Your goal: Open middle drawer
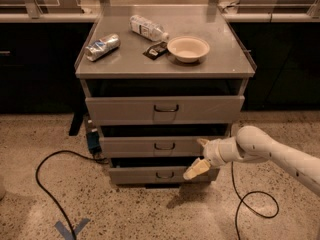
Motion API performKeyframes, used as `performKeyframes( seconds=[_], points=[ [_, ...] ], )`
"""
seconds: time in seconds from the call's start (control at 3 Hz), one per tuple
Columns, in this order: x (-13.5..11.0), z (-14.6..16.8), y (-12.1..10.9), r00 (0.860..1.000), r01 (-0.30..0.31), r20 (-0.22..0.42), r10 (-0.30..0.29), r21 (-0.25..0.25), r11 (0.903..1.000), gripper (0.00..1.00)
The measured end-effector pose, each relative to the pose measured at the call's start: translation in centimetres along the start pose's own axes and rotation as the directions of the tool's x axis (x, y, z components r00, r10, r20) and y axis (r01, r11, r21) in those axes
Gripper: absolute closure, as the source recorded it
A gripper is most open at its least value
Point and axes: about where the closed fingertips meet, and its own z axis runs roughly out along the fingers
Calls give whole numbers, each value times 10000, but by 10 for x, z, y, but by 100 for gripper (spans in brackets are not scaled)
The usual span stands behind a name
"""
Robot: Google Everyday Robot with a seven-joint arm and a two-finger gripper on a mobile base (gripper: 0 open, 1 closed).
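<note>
Gripper (199, 156), fingers spread, points left beside the middle drawer (132, 147).

One cam: high in front of cabinet (125, 60), mid-range, tilted down onto its top and fronts; gripper (199, 156) at cabinet's lower-right front.

Your gripper (198, 157) hangs before the right end of the middle drawer (150, 147), which sits between top drawer (125, 110) and bottom drawer (135, 175); bowl (188, 48), bottle (147, 28) and can (102, 46) lie on the cabinet top (205, 21).
</note>
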Motion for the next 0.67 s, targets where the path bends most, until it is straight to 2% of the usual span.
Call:
performKeyframes(
  seconds=[0.67],
  points=[
    [-19, 30, -38, 9910, -222, 1322, 188, 241, 9995, 0]
  ],
)
